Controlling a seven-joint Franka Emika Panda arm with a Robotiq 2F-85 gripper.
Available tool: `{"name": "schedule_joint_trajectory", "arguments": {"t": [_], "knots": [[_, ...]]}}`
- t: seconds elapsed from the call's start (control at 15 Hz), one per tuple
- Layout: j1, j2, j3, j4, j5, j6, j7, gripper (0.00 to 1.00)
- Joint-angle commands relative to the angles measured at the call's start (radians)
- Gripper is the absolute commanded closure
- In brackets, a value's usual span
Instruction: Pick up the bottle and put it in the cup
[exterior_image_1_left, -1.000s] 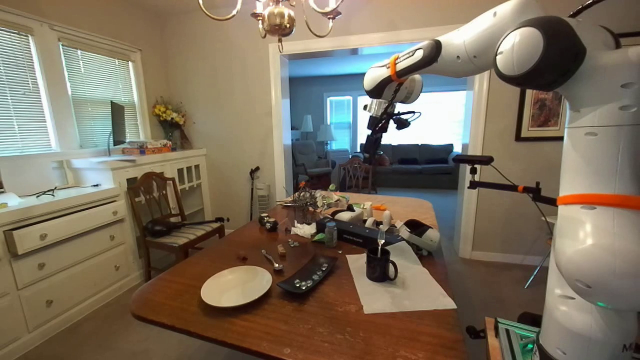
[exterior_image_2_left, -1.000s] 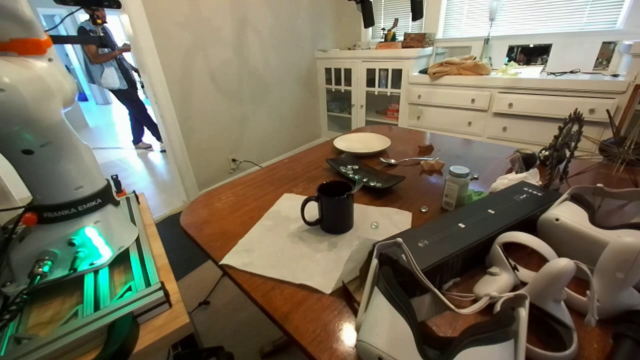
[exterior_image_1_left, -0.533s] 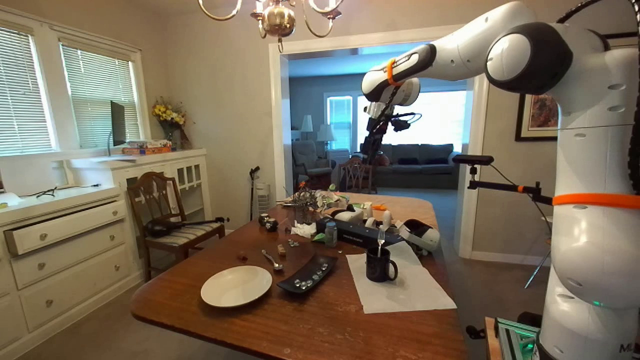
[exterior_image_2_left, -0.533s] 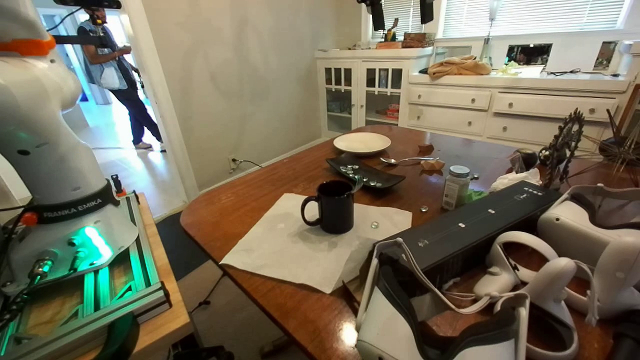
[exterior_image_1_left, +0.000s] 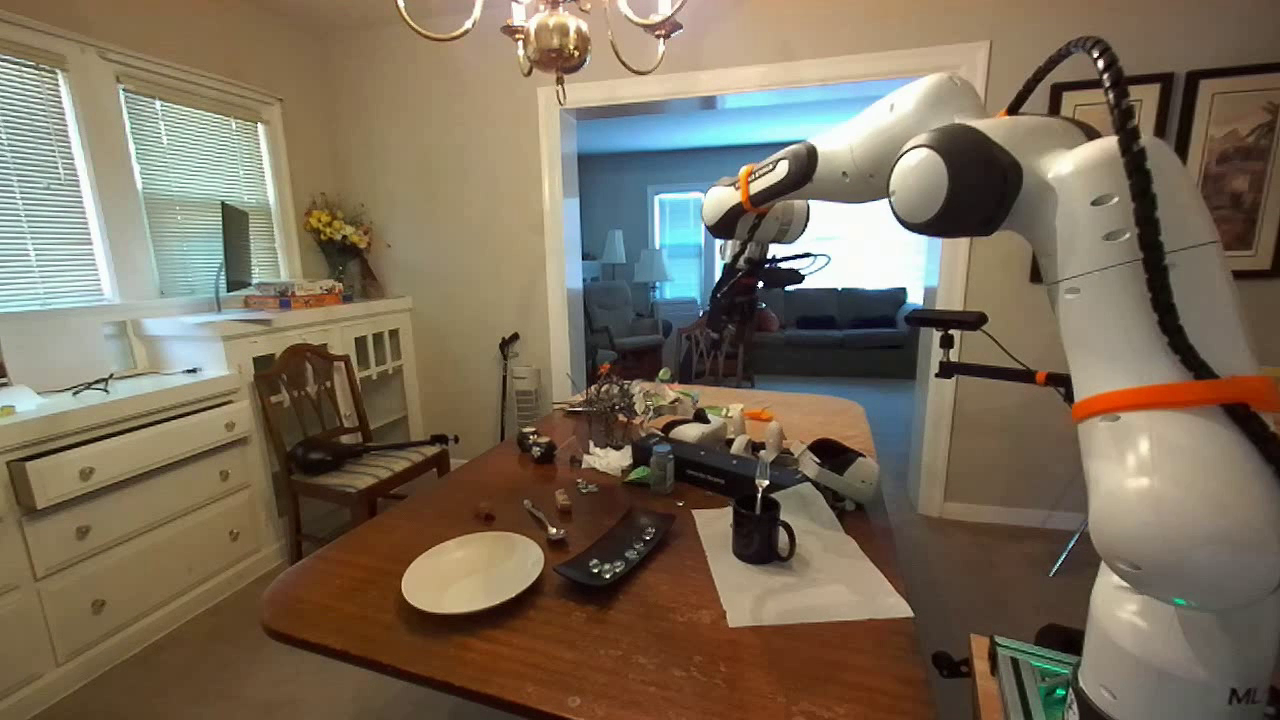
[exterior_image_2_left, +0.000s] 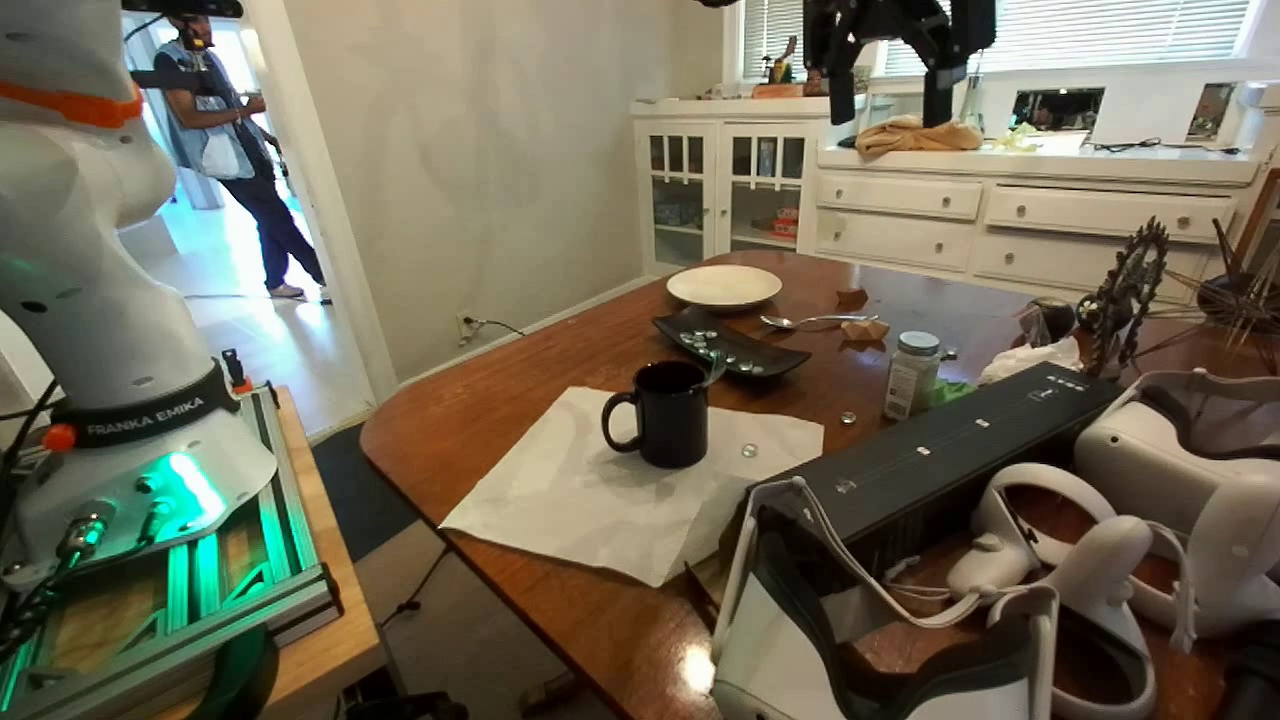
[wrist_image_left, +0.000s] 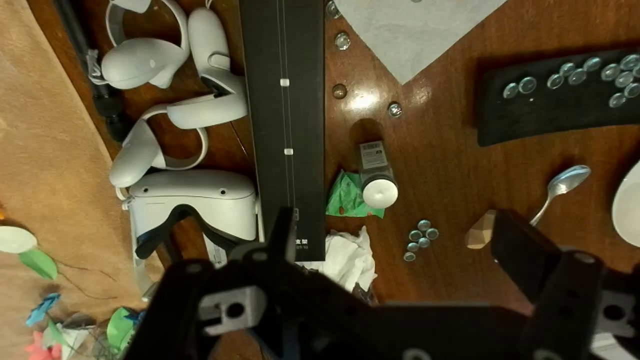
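Observation:
The bottle is a small clear jar with a pale lid and a label. It stands upright on the table in both exterior views (exterior_image_1_left: 662, 470) (exterior_image_2_left: 911, 378) and in the wrist view (wrist_image_left: 378, 172). The cup is a black mug on a white paper sheet in both exterior views (exterior_image_1_left: 757, 530) (exterior_image_2_left: 674, 418). A clear fork (exterior_image_1_left: 763, 482) stands in it. The cup is out of the wrist view. My gripper (exterior_image_2_left: 890, 107) is open and empty, well above the table. In the wrist view its fingers (wrist_image_left: 392, 217) are spread wide, with the bottle ahead of the gap between them.
A long black box (exterior_image_2_left: 930, 455) lies close beside the bottle, with white headsets (exterior_image_2_left: 870, 620) beyond. Green wrapping (wrist_image_left: 345, 195) touches or nearly touches the bottle. A black tray with glass beads (exterior_image_2_left: 735, 345), a spoon (exterior_image_2_left: 815, 320), a wooden block (wrist_image_left: 480, 231) and a white plate (exterior_image_2_left: 724, 287) lie around.
The arm has lowered and my open gripper has come down further into view, moving slightly right in an exterior view. The bottle and cup have not moved.

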Motion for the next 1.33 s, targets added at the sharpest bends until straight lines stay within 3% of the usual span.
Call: {"name": "schedule_joint_trajectory", "arguments": {"t": [0.0,0.33,0.53,0.6,0.87,1.27], "knots": [[-0.065,0.164,0.061,0.191,0.008,-0.075,0.063,0.00],[-0.106,0.358,0.143,0.385,-0.035,-0.091,0.057,0.00],[-0.082,0.459,0.116,0.502,-0.028,-0.158,0.073,0.00],[-0.076,0.379,0.117,0.375,-0.011,-0.080,0.045,0.00],[-0.077,0.441,0.114,0.455,-0.011,-0.115,0.054,0.00],[-0.046,0.480,0.106,0.427,-0.092,-0.023,-0.051,0.00]]}}
